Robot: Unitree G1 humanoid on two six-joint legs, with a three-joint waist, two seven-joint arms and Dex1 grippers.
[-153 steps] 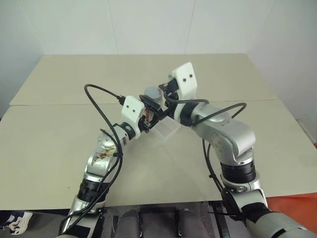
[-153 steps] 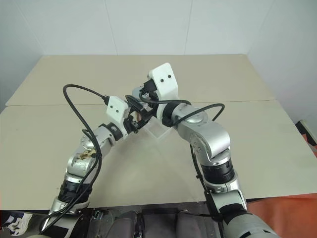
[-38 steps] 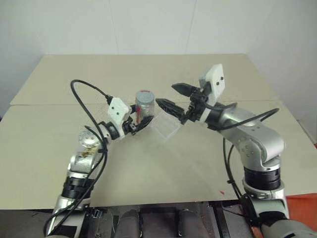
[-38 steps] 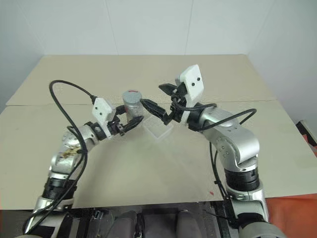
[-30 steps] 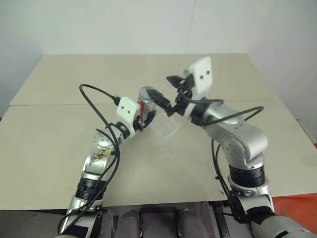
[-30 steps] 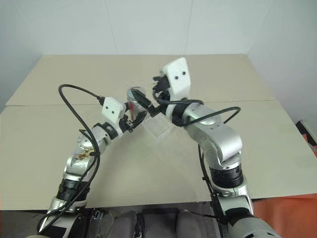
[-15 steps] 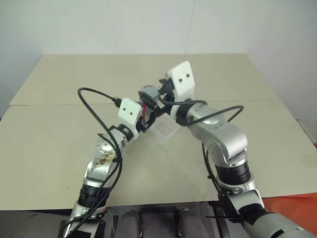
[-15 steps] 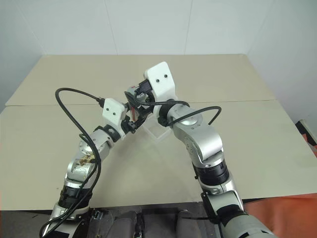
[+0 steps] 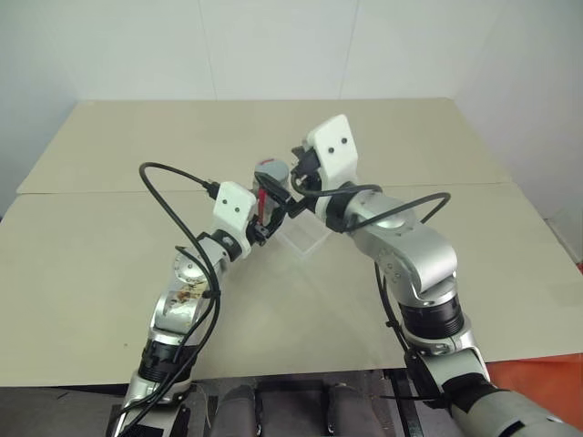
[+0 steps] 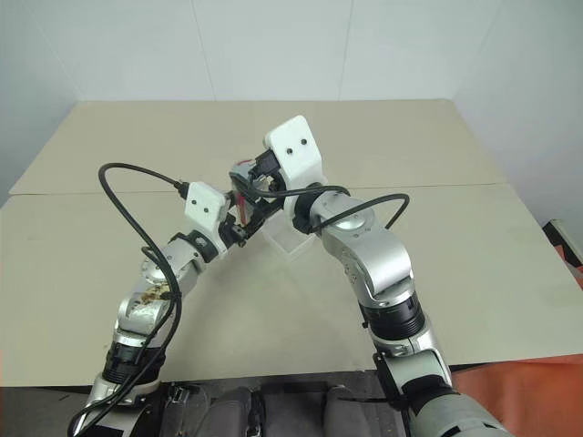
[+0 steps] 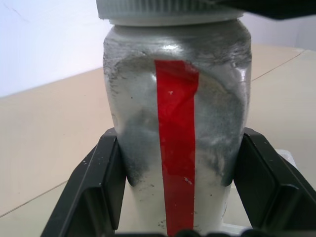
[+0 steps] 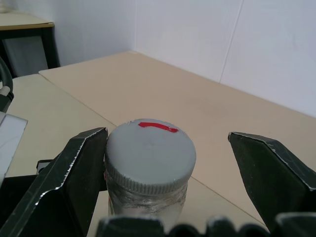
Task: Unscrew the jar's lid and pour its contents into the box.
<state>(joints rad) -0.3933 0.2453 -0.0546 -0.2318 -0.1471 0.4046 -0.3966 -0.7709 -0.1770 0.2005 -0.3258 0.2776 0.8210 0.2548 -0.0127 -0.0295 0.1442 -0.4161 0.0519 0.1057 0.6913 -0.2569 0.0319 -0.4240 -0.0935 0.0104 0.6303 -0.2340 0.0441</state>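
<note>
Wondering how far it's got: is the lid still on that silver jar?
Yes, on. The grey lid sits atop the jar, with the open right gripper around it.

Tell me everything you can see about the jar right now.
The jar is a small silver-grey cylinder, its coating scuffed, with a vertical red stripe down its side. It stands upright, held off the table, the left gripper shut on its lower body. Its ribbed grey lid is on, with a red mark on top. The open right gripper straddles the lid.
</note>
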